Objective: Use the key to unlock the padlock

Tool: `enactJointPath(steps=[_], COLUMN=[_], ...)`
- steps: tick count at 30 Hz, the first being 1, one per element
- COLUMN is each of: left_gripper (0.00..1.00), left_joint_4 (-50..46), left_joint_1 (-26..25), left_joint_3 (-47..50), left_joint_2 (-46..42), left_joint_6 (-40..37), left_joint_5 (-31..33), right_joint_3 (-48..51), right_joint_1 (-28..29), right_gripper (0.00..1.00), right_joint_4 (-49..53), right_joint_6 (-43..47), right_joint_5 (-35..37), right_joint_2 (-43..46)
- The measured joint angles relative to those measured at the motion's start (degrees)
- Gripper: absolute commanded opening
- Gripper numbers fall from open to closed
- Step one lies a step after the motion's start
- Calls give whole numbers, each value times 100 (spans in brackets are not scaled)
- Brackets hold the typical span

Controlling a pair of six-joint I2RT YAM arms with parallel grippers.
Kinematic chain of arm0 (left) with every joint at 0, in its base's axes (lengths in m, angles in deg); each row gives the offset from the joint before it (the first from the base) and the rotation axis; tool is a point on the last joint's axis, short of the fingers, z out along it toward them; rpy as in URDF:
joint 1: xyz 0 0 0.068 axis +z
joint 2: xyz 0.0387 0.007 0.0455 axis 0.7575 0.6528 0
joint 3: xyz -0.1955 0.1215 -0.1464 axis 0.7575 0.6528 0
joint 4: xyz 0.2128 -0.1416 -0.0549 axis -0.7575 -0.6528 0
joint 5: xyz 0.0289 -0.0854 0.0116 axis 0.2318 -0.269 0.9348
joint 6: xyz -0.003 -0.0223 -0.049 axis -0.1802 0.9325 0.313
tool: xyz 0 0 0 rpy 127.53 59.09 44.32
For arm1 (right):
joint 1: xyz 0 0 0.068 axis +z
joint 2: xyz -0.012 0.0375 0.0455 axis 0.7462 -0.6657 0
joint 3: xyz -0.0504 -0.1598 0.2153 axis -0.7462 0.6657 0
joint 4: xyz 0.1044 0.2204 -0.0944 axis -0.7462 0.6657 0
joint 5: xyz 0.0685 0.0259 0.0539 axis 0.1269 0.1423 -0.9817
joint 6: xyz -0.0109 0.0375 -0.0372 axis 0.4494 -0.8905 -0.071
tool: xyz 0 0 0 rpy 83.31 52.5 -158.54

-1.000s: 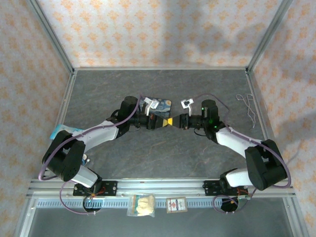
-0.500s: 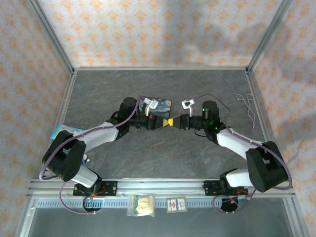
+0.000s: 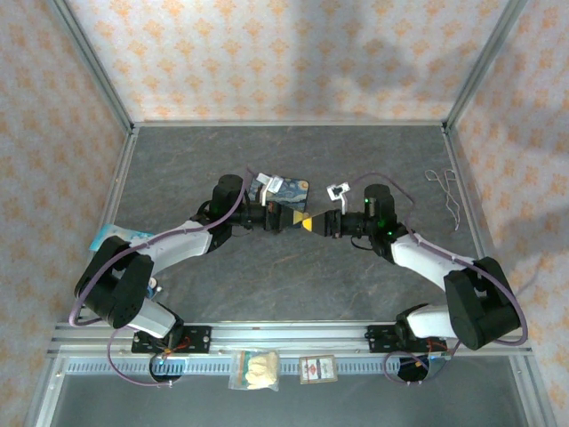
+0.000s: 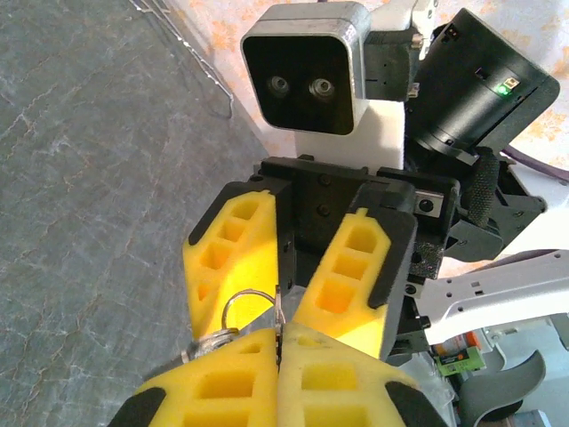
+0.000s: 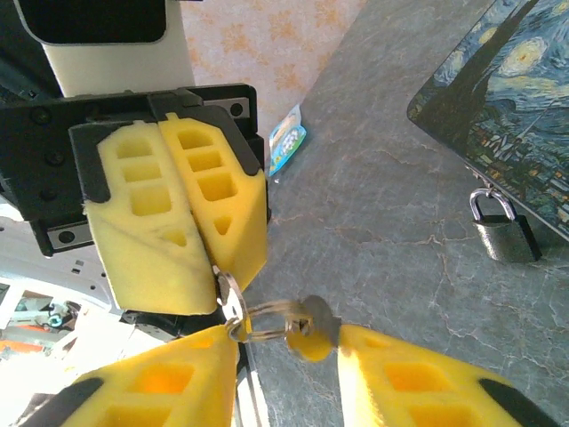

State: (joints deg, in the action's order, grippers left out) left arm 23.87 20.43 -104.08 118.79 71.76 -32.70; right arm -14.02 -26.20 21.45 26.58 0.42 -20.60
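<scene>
— So, how do the jaws stand?

— The left gripper (image 4: 277,345) has its yellow fingers pressed flat together, and between them they pinch the key (image 5: 228,298). The right gripper (image 5: 286,349) has its jaws apart, one finger on each side of the key ring (image 5: 267,318). A second small metal piece (image 5: 313,322) hangs on this ring, very close to one finger of the right gripper. I cannot tell if they touch.

— And where is this?

— In the top view both grippers meet tip to tip over the middle of the table (image 3: 267,285).

— Where is the padlock?

— The padlock (image 5: 502,233) rests on the table, just beside the edge of the painted box (image 5: 498,98), with its silver shackle toward the box. It is apart from both grippers.

— Is there any writing to read?

— The box carries a swirly blue and yellow night-sky picture. A blue packet (image 3: 111,236) lies at the left edge of the table. A small card (image 3: 317,368) and a clear bag (image 3: 255,369) sit at the near rail. Their print is too small to read. A green lamp (image 4: 505,87) glows on the right arm. Thin wire loops (image 3: 444,189) lie at the far right.
</scene>
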Motion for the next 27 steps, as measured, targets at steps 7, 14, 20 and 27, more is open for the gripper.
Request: enactJointPath(steps=[7,14,20,27], left_gripper=[0,0,0,0], left_joint_4=[-55,-393,-455,-452], left_joint_1=[4,4,4,-24], left_joint_3=[0,0,-2,-4], left_joint_2=[0,0,0,0], left_joint_6=[-66,-372,-444,-455], left_joint_5=[-20,-24,-22,-24], right_joint_3=[-7,-116,-114,-50], right_joint_1=[-79,-164,-160,-87], right_gripper=[43,37,31,28], right_joint_4=[50,166,-90,-376], right_joint_6=[24,68,-140,-304], right_joint_5=[31,37,-7,-50], right_joint_2=[17,48,42,9])
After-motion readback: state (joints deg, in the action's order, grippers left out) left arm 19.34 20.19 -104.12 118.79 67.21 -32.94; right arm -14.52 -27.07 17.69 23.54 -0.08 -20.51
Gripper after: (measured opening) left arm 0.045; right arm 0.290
